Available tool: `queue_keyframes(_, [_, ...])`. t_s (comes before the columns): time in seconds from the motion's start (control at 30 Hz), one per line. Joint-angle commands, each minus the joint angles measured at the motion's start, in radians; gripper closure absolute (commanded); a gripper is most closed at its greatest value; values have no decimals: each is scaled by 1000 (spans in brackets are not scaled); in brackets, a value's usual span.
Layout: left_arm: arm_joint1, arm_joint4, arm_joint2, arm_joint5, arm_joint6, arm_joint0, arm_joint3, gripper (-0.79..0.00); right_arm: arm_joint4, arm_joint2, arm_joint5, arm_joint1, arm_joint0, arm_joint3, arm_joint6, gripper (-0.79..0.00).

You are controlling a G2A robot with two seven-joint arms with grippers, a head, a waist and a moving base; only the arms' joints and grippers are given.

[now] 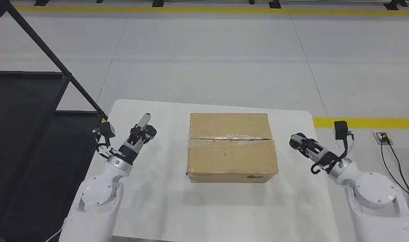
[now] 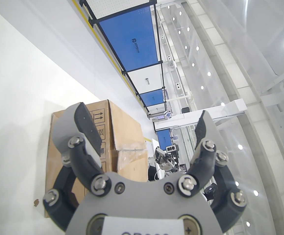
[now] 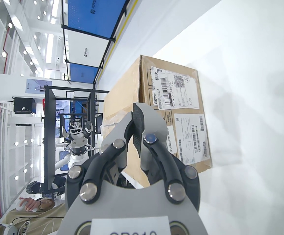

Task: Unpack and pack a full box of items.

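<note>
Squarely in the middle of the white tabletop [image 1: 153, 197] sits the brown cardboard box [image 1: 232, 146], its flaps shut and a strip of clear tape [image 1: 230, 138] running across the top seam (the tape looks wrinkled). The left gripper [image 2: 142, 117] hovers off the box's left side, apart from it, its fingers spread wide with nothing between them. The right gripper [image 3: 137, 113] sits off the box's right side, also clear of it, its dark pads pressed together and holding nothing. White shipping labels [image 3: 178, 94] cover the box face toward that gripper.
</note>
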Motion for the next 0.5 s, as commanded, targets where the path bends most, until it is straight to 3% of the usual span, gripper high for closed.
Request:
queue_keyframes(0.0, [1,-7,-7,-3,-6,0,2,-785,-1,-1,5,0,5,2,7,-785])
queue_keyframes(0.03, [1,-5,-5,-3,-3,0,1,-785,0,0,2,0,3,1,4,-256])
queue_keyframes(0.2, [2,-7,-7,-4,-7,0,3,-785,-1,-1,5,0,5,2,7,-549])
queue_keyframes(0.3, [1,-7,-7,-3,-6,0,2,-785,-1,-1,5,0,5,2,7,-673])
queue_keyframes(0.47, [1,-7,-7,-3,-6,0,2,-784,-1,-1,5,0,5,2,7,-775])
